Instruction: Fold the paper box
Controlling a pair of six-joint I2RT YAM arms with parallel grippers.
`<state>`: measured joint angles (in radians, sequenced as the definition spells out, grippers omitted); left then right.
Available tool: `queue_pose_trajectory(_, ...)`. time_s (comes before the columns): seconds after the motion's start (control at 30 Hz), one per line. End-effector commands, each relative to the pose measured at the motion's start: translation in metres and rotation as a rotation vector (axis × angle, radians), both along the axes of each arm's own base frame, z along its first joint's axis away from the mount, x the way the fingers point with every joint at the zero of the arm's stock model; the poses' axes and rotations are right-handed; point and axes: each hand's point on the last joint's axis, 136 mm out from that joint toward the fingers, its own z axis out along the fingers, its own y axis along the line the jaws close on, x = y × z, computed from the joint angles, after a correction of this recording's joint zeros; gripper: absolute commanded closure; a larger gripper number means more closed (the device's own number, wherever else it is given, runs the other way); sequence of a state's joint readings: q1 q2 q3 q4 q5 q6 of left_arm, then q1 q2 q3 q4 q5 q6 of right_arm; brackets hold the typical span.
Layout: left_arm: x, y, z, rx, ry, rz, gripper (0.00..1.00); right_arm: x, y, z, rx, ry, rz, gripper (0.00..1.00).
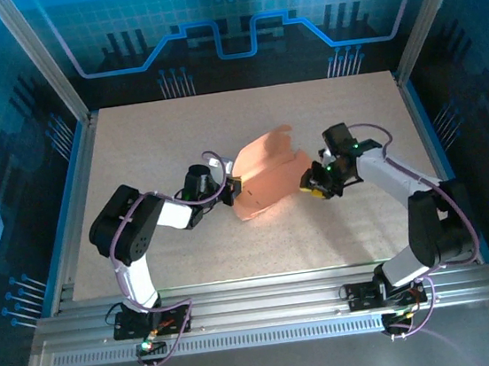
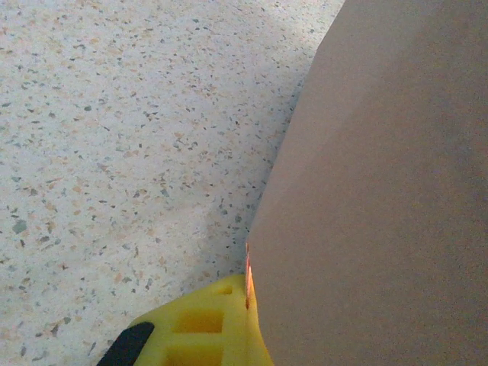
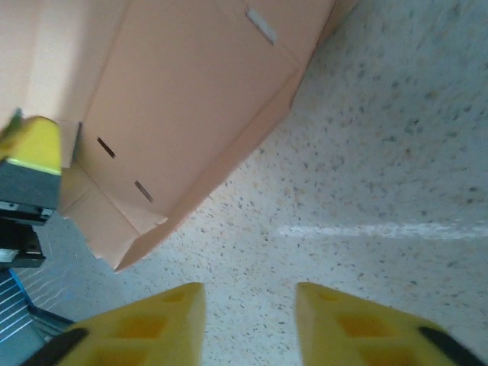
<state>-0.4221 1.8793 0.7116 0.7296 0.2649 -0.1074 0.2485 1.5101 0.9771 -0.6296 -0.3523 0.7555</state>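
The paper box (image 1: 266,176) is a salmon-pink cardboard piece, partly raised, in the middle of the table. My left gripper (image 1: 232,189) is at its left edge and shut on a panel; in the left wrist view the thin cardboard edge is pinched against the yellow finger (image 2: 213,328), and the paper box (image 2: 381,191) covers the right half. My right gripper (image 1: 312,184) hangs just right of the box, apart from it. Its jaws stand open over bare table (image 3: 250,293). From there the paper box (image 3: 183,99) shows slotted panels and a folded corner flap.
The speckled tabletop (image 1: 176,138) is ringed by blue walls and metal posts. A pale line (image 3: 381,230) crosses the table surface ahead of my right gripper. Open room lies behind the box and toward the front edge.
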Motion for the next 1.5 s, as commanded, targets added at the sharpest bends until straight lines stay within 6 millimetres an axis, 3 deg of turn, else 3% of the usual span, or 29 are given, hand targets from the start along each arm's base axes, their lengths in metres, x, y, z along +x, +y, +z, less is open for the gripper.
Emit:
queue_pose_trajectory(0.0,-0.003,-0.007,0.013,0.030,-0.044,-0.034,1.00,0.002,0.030,-0.009,0.088,-0.037,0.099,0.72)
queue_pose_trajectory(0.13,-0.008,-0.011,0.011,0.047,-0.033,-0.056,1.00,0.013,0.050,-0.021,0.114,-0.052,0.133,0.73)
queue_pose_trajectory(0.33,-0.012,-0.012,0.004,0.049,0.043,-0.042,1.00,0.026,0.062,-0.036,0.138,-0.039,0.147,0.74)
queue_pose_trajectory(0.57,-0.020,-0.013,-0.002,0.059,0.035,-0.078,1.00,0.037,0.070,-0.035,0.163,-0.062,0.157,0.72)
queue_pose_trajectory(1.13,-0.052,-0.028,-0.003,0.133,-0.114,-0.269,1.00,0.042,0.062,-0.085,0.101,0.028,0.136,0.67)
queue_pose_trajectory(1.47,-0.065,-0.039,-0.023,0.387,-0.273,-0.317,1.00,0.039,0.056,-0.095,0.117,0.061,0.097,0.67)
